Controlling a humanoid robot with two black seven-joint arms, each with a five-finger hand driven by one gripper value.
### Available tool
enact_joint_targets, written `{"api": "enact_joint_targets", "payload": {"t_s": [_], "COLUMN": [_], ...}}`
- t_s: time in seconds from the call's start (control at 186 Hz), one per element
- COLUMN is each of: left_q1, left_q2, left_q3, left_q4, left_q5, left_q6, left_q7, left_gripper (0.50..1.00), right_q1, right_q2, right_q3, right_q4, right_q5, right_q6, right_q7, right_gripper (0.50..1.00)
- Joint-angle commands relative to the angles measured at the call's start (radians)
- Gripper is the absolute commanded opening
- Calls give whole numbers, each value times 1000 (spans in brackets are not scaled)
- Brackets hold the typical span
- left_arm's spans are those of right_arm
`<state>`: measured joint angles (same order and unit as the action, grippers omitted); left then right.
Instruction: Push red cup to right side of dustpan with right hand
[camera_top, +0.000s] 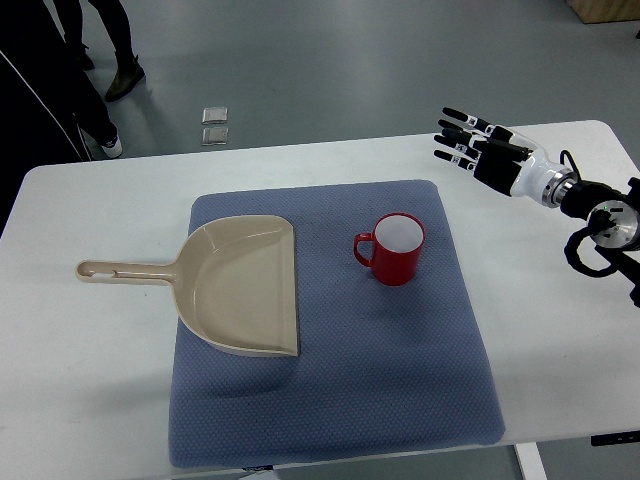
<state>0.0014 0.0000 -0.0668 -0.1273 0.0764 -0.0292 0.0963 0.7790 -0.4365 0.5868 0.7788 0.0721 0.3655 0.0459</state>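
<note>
One open-fingered right hand (470, 140) waits near the surface's far right corner; bring it low beside the red ceramic cup (393, 248), nudging gently beside the beige plastic dustpan (245, 285).

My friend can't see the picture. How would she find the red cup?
Look at the white table, then the blue mat spread in its middle. On the mat, just right of the beige dustpan, stands the red cup. It is the only red thing, with a white inside and its handle pointing toward the dustpan.

- 1 red cup (398, 248), just right of the dustpan
- 1 beige dustpan (244, 284)
- 1 blue mat (400, 370) under the dustpan
- 1 robot hand (478, 147), well right of the dustpan
- 2 small squares (215, 125) on floor beyond the dustpan
</note>
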Motion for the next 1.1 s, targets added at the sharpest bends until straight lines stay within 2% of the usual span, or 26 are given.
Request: {"api": "enact_joint_targets", "payload": {"t_s": [0.0, 0.215, 0.376, 0.511, 0.581, 0.925, 1.097], "left_q1": [0, 0, 0, 0, 0, 0, 0], "left_q2": [0, 0, 0, 0, 0, 0, 0], "left_q3": [1, 1, 1, 1, 1, 1, 1], "left_q4": [1, -3, 0, 0, -2, -2, -2], "left_q5": [0, 0, 0, 0, 0, 0, 0], "left_q6": [0, 0, 0, 0, 0, 0, 0], "left_q7": [0, 0, 0, 0, 0, 0, 0], "left_gripper": [1000, 1000, 1000, 1000, 1000, 1000, 1000], "right_q1": [-3, -9, -14, -15, -17, -73, -90], "right_q2": [-19, -22, -27, -50, -76, -148, -171], "right_q3": [1, -5, -4, -12, -15, -15, -18], "right_q4": [-3, -62, -99, -116, -118, -116, -112], "right_q5": [-2, -81, -195, -268, -311, -522, -664], "right_q6": [61, 118, 188, 221, 245, 245, 245], "right_q7": [15, 109, 187, 226, 267, 414, 543], "right_gripper": [934, 934, 934, 934, 934, 934, 934]}}
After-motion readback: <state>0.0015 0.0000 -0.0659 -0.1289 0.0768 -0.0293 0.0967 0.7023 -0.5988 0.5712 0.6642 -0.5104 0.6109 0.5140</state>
